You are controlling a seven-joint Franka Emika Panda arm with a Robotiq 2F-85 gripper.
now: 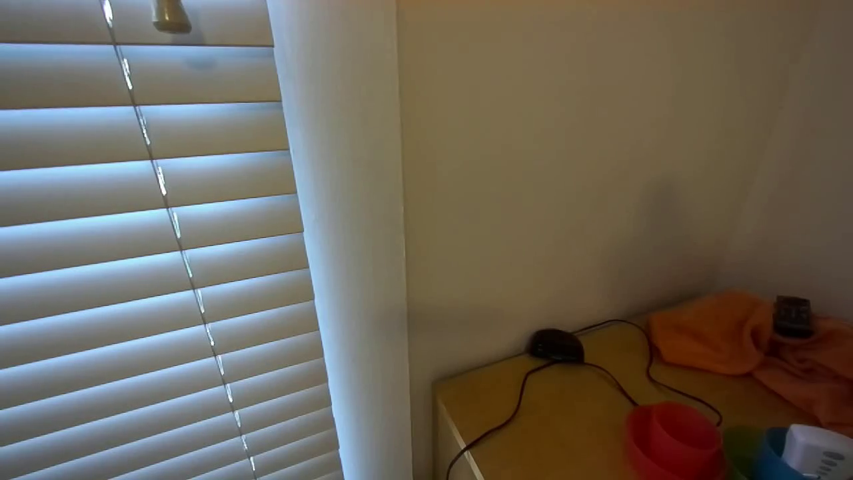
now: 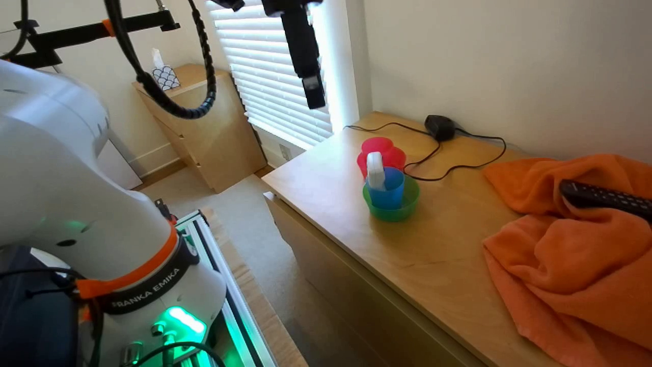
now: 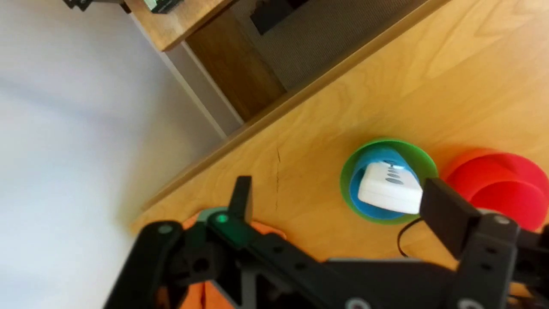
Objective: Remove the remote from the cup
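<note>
A white remote (image 3: 390,189) with grey buttons stands tilted in a blue cup (image 3: 381,154). The cup stands inside a green bowl (image 3: 418,159) on the wooden dresser top. In both exterior views the remote's upper end sticks out above the cup rim (image 2: 375,171) (image 1: 820,450); its lower part is hidden in the cup. My gripper (image 3: 341,199) is open and empty. In the wrist view its right finger overlaps the edge of the bowl and remote. In an exterior view the gripper (image 2: 311,92) hangs high above the dresser's far left end, well apart from the cup.
Red cups or bowls (image 2: 382,153) stand close beside the green bowl. A black device (image 2: 439,127) with a looping cable lies near the wall. A black remote (image 2: 606,196) lies on a crumpled orange cloth (image 2: 570,255). The dresser (image 2: 448,285) has a front edge facing the robot base.
</note>
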